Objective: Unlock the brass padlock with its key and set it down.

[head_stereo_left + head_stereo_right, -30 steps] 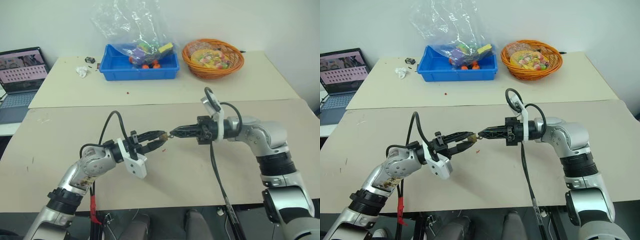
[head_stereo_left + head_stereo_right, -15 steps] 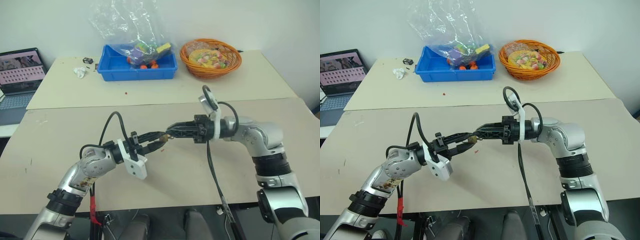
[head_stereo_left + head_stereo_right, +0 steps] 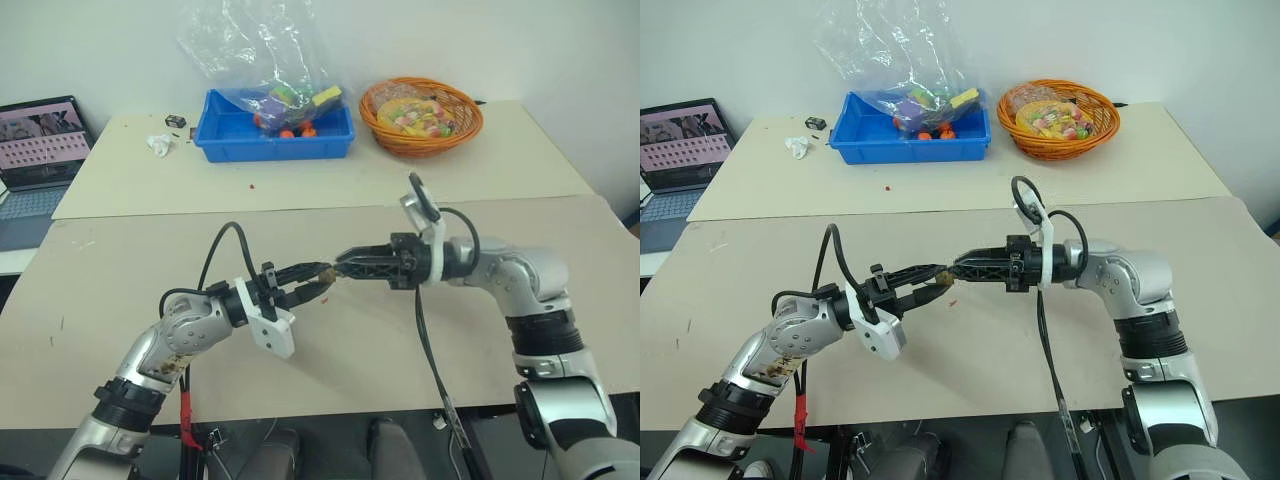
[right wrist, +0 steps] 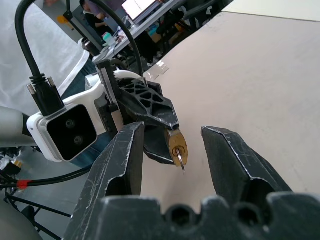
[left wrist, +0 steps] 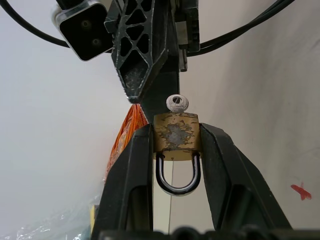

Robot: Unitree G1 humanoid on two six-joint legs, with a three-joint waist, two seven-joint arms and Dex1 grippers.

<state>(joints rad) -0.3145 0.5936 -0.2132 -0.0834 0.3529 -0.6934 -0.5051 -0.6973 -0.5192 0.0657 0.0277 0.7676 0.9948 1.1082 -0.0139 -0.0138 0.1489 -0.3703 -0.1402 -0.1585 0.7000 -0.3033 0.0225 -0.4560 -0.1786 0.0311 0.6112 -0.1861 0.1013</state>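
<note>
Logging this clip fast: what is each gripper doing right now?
Left gripper: shut on the padlock, with the key sticking out of it.
Right gripper: open, its fingers on either side of the key, holding nothing.

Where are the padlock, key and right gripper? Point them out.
padlock (image 5: 176,137), left wrist view, on its brass body.
key (image 5: 177,103), left wrist view, on its round head.
right gripper (image 4: 172,140), right wrist view, midway between its fingertips.
</note>
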